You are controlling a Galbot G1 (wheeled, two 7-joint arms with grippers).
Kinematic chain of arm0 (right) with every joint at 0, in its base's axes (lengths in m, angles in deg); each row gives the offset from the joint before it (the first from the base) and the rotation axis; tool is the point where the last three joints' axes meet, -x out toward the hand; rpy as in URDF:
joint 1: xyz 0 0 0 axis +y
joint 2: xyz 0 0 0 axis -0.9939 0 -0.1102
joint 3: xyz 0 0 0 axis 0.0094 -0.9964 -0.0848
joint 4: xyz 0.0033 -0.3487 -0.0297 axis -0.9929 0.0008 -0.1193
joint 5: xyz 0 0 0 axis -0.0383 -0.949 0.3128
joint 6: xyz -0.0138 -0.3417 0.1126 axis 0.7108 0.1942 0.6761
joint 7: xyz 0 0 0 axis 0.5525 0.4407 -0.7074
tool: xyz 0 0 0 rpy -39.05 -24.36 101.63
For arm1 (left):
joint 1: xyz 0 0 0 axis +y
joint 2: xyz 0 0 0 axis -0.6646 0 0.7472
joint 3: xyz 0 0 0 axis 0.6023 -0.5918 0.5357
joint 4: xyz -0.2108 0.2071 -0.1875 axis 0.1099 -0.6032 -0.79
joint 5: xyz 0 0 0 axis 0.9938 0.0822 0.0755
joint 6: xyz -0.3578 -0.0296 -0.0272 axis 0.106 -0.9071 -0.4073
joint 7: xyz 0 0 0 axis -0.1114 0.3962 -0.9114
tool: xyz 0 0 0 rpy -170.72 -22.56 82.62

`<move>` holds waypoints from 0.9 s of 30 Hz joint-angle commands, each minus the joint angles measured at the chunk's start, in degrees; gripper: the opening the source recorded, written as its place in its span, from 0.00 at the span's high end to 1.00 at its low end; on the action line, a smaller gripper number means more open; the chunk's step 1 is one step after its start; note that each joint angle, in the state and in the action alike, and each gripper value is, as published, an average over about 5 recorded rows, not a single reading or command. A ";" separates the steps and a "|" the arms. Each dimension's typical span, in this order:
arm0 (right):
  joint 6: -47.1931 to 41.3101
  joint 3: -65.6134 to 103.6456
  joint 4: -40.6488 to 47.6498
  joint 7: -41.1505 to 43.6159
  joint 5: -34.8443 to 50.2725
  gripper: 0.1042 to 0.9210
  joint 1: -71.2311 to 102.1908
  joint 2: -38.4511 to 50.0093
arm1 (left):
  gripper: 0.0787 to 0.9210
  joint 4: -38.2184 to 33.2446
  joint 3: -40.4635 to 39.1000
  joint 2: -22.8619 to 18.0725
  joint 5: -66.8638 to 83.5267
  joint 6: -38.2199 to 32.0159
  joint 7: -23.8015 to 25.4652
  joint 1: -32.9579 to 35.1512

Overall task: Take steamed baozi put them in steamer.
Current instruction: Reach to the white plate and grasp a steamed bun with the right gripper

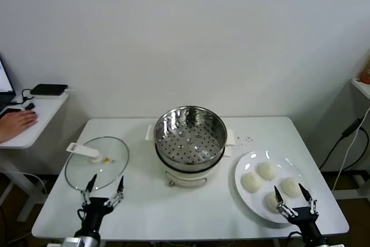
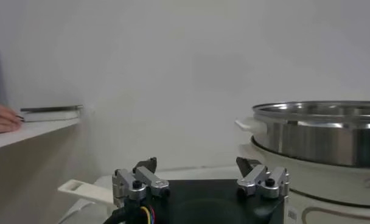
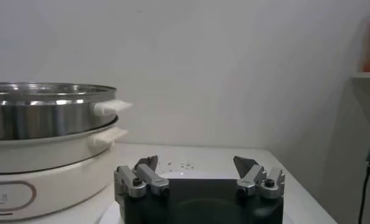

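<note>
Start at the right gripper [image 1: 293,196]: its jaws stand wide apart and hold nothing. You will find it at the near edge of the white plate [image 1: 247,166], with the rightmost of the steamed baozi [image 1: 272,201] showing between the fingertips. The other three buns lie to the left of that one on the same plate, set close together. The buns are round domes, so no long axis can be read.

Beyond and to the left of these jaws stands the steamer [image 1: 191,136], upright, its open mouth facing up, seated on the white cooker base [image 1: 186,176]. No legible brand or writing can be made out on it.

The left gripper [image 1: 104,188] is parked with jaws apart and empty, at the near rim of the glass lid [image 1: 110,163] on the table [image 1: 173,212].
</note>
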 commanded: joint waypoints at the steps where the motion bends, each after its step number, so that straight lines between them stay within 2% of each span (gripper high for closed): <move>1: -3.46 2.21 -0.56 0.24 -0.54 0.12 -3.53 1.11 | 0.12 0.19 0.29 0.35 -2.19 -0.18 -1.61 -0.70; 9: -21.19 4.74 -2.63 2.07 -1.55 0.12 -11.97 11.52 | 0.12 -0.46 -0.57 0.98 -3.25 -0.65 -1.04 -0.85; 15: -33.42 -0.23 -0.83 6.06 2.20 0.12 -19.94 21.01 | 0.12 -0.52 -0.94 0.74 -3.81 -1.31 0.04 -1.68; 23: -45.47 -15.11 5.68 17.89 6.57 0.12 -36.52 36.29 | 0.12 0.02 -1.56 -0.53 -3.39 -2.25 1.14 -1.52; 27: -45.72 -23.98 8.49 24.93 7.12 0.12 -45.59 43.51 | 0.12 -0.11 -1.73 -0.89 -2.36 -2.14 1.10 -1.50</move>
